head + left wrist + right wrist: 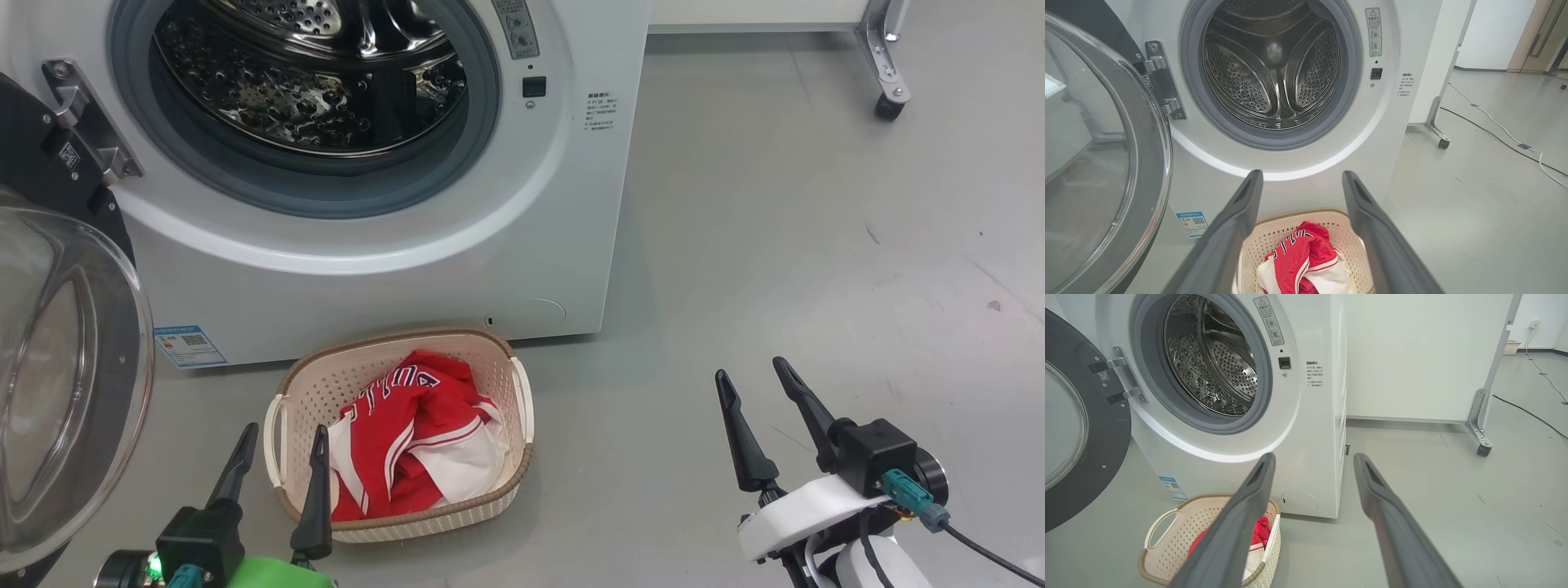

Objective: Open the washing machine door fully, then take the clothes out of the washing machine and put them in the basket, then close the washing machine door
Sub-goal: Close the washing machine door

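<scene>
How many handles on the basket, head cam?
2. One white handle on the basket left side, the other on its right side. None looks hidden.

Left claw (284, 430): lower left of head view; two long dark fingers (313, 498) pointing up, spread apart, nothing between them; black base with lit green lamp (152, 563); green wrist cover (277, 573) beneath. Right claw (751, 369): lower right; fingers tilted up and slightly leftward, likewise parted and empty; black base, teal connector (906, 490) with dark cable, white wrist cover (804, 506). Both wrist views: fingers splayed wide, gripping nothing.
</scene>
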